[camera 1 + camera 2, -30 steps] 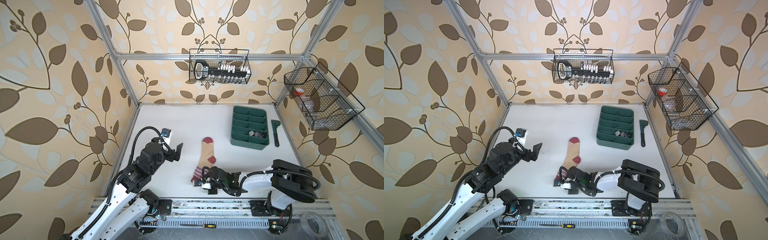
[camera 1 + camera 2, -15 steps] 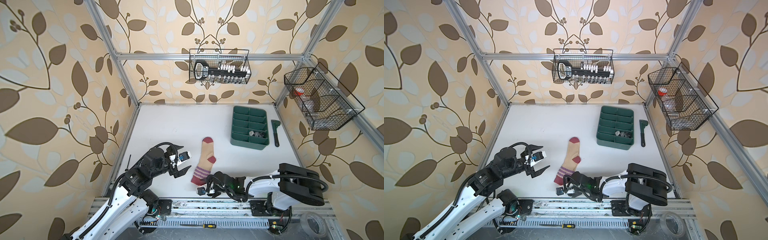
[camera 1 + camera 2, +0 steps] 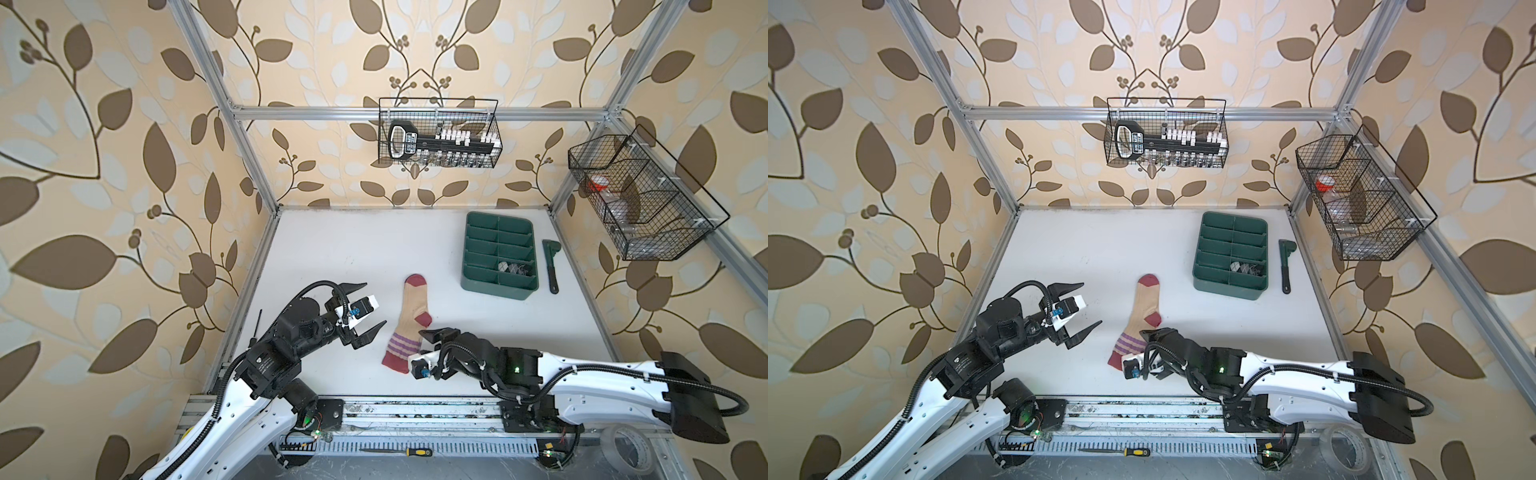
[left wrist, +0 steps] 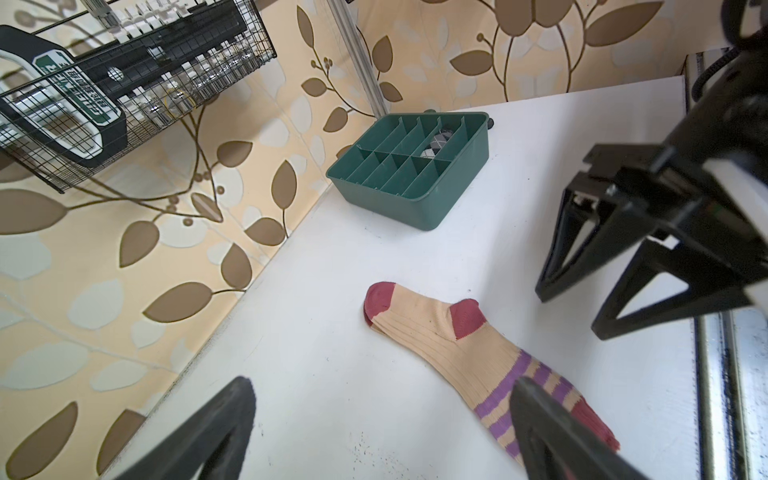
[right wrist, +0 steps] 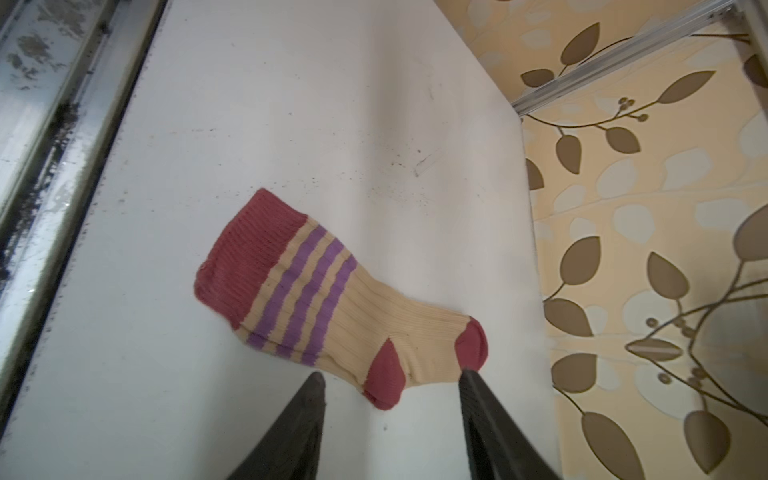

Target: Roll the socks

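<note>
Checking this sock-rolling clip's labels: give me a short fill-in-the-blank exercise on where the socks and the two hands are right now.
1. The argyle sock sits in a compartment of the ___ tray.
2. The beige sock lies flat on the table, not yet ___.
3. The left hand and the right hand are both open and hold ___.

Missing words: green; rolled; nothing.
</note>
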`<state>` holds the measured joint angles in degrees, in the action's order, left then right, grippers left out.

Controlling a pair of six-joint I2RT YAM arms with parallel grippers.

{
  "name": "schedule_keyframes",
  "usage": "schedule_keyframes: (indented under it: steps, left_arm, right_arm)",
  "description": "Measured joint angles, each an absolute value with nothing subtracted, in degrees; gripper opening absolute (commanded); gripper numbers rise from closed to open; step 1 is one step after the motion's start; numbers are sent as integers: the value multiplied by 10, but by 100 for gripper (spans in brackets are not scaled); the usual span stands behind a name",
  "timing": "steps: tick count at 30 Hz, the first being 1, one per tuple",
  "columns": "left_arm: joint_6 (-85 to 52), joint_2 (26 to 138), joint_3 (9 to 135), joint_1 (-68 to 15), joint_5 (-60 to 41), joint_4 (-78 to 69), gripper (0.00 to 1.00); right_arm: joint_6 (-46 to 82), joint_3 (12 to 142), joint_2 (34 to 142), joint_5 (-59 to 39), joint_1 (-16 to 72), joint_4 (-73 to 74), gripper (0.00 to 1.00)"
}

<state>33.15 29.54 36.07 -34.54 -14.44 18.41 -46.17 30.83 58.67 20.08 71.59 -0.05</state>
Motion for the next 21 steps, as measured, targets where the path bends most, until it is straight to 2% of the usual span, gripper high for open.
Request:
schedule_keyframes:
  steps: [4,9,15,21]
  left_arm:
    - [326,284,337,-345,-144,176,96]
    - [331,274,319,-346,-156,179,96]
    - [361,267,319,-350,-175,209,96]
    - [375,267,319,-353,-175,228,96]
  right_arm:
    - [-471,285,600,222,749,-3,63]
    - [-444,283,712,220,783,25,60]
    - [-406,283,828,199,787,98,56]
    - [-381,296,883,179,775,166,50]
